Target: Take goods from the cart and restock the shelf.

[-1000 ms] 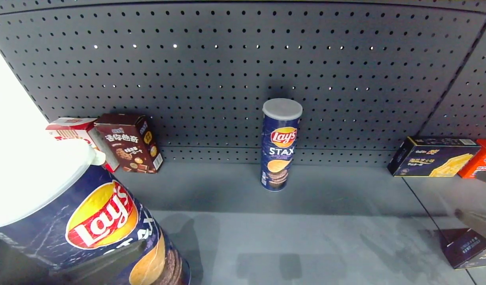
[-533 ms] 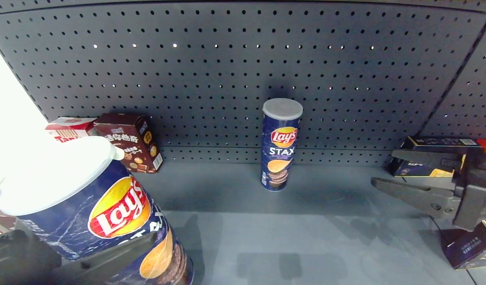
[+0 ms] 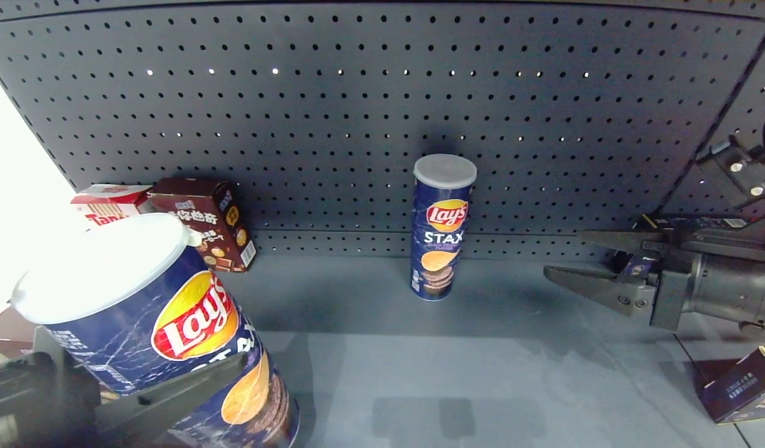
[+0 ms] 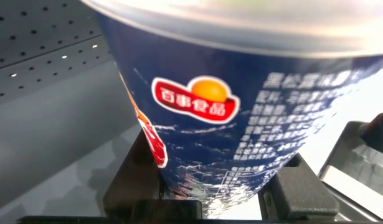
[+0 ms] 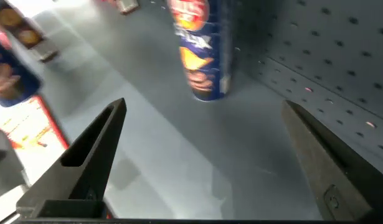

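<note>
My left gripper (image 3: pixel 189 379) is shut on a dark blue chips can with a white lid (image 3: pixel 152 323), held tilted above the shelf's front left. In the left wrist view the can (image 4: pixel 241 106) sits between the fingers of the left gripper (image 4: pixel 216 186). A second identical can (image 3: pixel 442 227) stands upright at the back of the grey shelf (image 3: pixel 450 373), against the pegboard. My right gripper (image 3: pixel 566 255) hangs open to the right of that can, apart from it and pointing towards it. The right wrist view shows the right gripper (image 5: pixel 203 130) spread wide, with the standing can (image 5: pixel 200 50) beyond.
A brown cookie box (image 3: pixel 211 221) and a red-and-white box (image 3: pixel 108 202) lean at the back left. A dark blue box (image 3: pixel 687 222) lies behind my right gripper, and another dark box (image 3: pixel 740 386) lies at the front right. The pegboard wall (image 3: pixel 357 112) closes the back.
My right gripper has come in from the right edge and moved left towards the standing can. The left gripper has carried its can a little to the right and further over the shelf.
</note>
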Controlling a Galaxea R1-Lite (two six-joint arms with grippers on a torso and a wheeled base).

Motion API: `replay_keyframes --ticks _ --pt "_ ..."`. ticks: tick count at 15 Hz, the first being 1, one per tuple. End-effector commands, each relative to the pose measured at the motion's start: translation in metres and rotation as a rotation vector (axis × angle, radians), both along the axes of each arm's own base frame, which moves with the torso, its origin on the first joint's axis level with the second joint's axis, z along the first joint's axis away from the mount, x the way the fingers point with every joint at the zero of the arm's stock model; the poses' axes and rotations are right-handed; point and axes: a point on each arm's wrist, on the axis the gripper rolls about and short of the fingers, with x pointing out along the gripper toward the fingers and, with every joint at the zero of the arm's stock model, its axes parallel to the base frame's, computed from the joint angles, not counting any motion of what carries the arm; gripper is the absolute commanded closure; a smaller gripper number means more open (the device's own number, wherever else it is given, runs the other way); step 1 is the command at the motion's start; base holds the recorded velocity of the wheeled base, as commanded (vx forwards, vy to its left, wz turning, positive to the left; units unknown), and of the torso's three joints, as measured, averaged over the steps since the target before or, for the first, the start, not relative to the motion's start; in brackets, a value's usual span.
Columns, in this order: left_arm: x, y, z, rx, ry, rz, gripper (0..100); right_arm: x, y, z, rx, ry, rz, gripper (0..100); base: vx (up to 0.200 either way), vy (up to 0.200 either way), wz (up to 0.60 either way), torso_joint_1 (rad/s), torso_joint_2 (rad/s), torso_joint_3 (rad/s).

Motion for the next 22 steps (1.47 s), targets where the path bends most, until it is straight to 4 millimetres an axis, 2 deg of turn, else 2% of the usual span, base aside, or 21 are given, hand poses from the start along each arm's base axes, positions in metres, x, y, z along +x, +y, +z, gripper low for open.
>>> replay_keyframes --ticks 1,4,9,10,12,14,22 --pt "0.001 0.000 0.000 0.001 0.003 0.006 100 0.009 -0.006 -0.006 -0.003 0.019 -0.022 0 0.000 0.000 0.00 0.000 0.00 0.000" --pt "0.003 0.000 0.000 -0.018 0.023 0.010 100 0.025 -0.007 -0.007 0.021 -0.013 0.008 0 0.000 0.000 0.00 0.000 0.00 0.000" --pt "0.003 0.000 -0.001 -0.024 0.037 0.013 100 0.045 0.004 -0.005 0.063 -0.062 0.217 0 0.000 0.000 0.00 0.000 0.00 0.000" --pt "0.003 0.000 0.003 -0.033 0.026 0.018 100 0.058 0.009 -0.006 0.094 -0.145 0.326 0 0.000 0.000 0.00 0.000 0.00 0.000" --pt "0.003 0.001 0.005 -0.037 0.021 0.022 100 0.076 0.019 -0.016 0.110 -0.215 0.401 0 0.000 0.000 0.00 0.000 0.00 0.000" --pt "0.004 0.000 0.004 -0.035 0.024 0.022 100 0.085 0.028 -0.027 0.112 -0.219 0.421 0 0.000 0.000 0.00 0.000 0.00 0.000" --pt "0.004 0.000 0.003 -0.053 0.049 0.020 100 0.111 0.051 -0.040 0.111 -0.183 0.459 0 0.000 0.000 0.00 0.000 0.00 0.000"
